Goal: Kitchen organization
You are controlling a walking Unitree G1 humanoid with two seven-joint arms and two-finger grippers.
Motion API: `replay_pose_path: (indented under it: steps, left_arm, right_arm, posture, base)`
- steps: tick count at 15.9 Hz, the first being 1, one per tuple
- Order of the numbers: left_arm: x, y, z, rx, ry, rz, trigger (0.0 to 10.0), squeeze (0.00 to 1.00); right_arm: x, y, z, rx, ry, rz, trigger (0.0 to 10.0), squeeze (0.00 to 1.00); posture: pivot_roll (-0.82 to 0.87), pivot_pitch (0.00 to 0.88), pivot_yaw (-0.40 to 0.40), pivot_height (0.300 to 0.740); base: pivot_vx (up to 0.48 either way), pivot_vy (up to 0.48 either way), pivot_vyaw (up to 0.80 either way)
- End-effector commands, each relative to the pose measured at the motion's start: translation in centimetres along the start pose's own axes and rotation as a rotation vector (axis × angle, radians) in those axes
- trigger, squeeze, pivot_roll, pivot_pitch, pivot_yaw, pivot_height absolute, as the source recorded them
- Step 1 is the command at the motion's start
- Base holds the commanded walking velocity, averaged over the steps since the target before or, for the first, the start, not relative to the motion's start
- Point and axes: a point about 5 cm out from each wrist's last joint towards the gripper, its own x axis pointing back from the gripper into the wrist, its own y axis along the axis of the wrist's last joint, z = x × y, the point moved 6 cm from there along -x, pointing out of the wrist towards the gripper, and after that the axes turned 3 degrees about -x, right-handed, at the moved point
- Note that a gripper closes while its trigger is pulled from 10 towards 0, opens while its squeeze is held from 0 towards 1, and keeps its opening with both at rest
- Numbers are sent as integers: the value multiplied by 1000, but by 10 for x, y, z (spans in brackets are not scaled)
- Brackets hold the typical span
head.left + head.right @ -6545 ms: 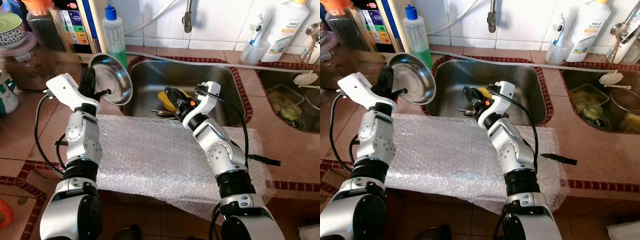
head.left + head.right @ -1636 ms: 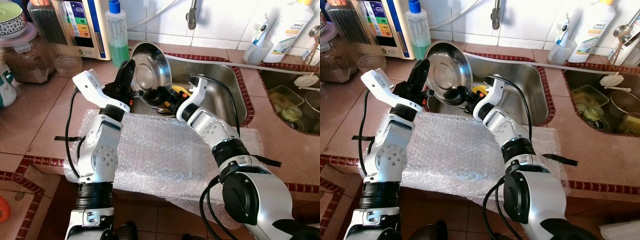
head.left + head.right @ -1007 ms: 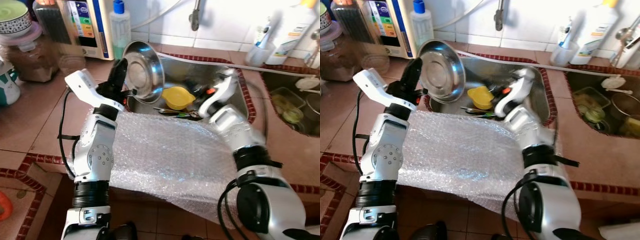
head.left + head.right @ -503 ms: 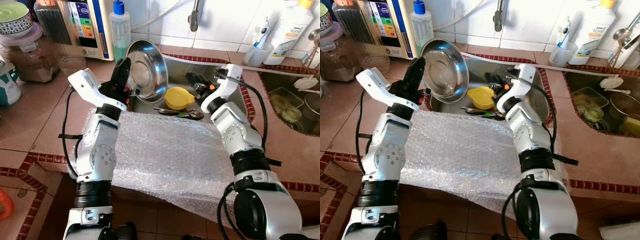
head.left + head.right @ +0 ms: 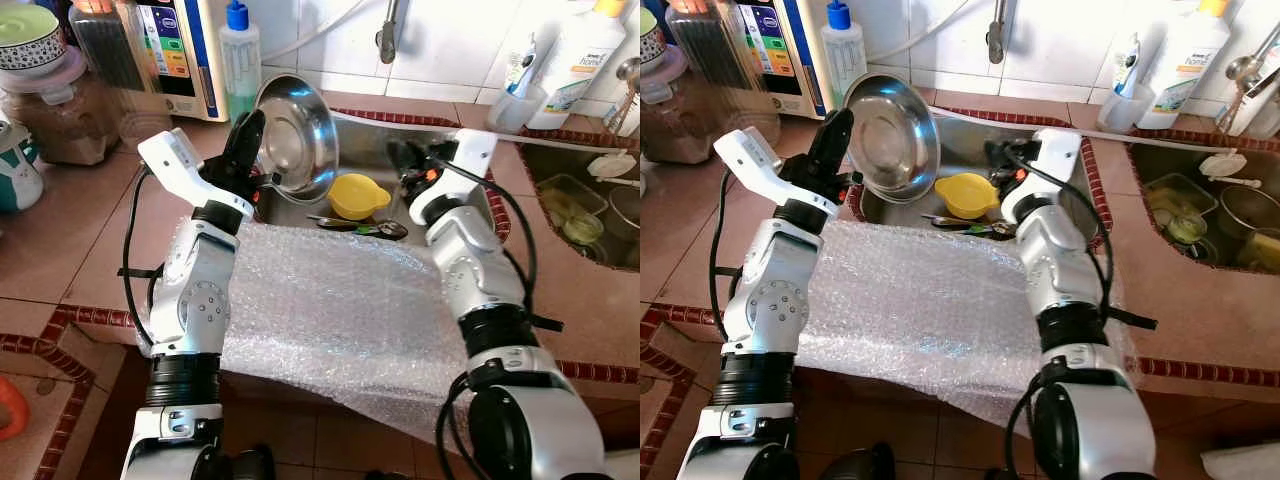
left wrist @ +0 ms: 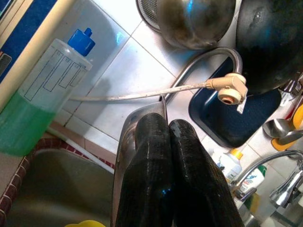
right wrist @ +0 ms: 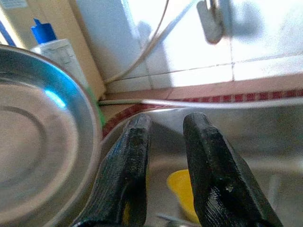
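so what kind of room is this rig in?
Almost certainly a home kitchen: a stainless sink set in a tiled counter under a tap, dish soap bottles along the wall, and a steel plate held in the left gripper.

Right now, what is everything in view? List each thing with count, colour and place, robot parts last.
Steel plate: one, silver, held on edge over the sink's left side.
Sink: one, steel, set in the tiled counter.
Yellow cup: one, in the sink.
Utensils: a few, dark and silver, at the sink's front edge.
Bubble wrap: one clear sheet, on the counter before the sink.
Soap bottle: one, clear with green liquid and blue cap, behind the plate.
White bottle: one, at the back right.
Second basin: one, to the right, holding dishes.
Left gripper: black, shut on the plate's rim.
Right gripper: black, open, over the sink.
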Motion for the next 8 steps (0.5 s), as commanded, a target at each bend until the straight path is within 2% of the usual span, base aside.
replay_pose_path:
  steps: [1,3,5,8]
  left_arm:
    - [-4,0,-9,1,-37,1,0,0]
    - [-4,1,-10,3,-38,0,0,0]
    - [-3,1,-9,3,-36,-2,0,0]
    - [-1,2,-8,0,-30,-5,0,0]
  right_arm:
    - [2,-14,1,-67,13,44,0,0]
    - [-2,-19,12,-155,47,63,0,0]
    - [-6,-21,16,-185,51,68,0,0]
    - [-11,-27,25,-283,64,86,0,0]
  posture:
    - [94,124,1,740]
    - [94,124,1,740]
    - [102,130,-6,740]
    - [108,134,-13,740]
  base:
    - [0,0,0]
    - [0,0,0]
    - [0,0,0]
    - [0,0,0]
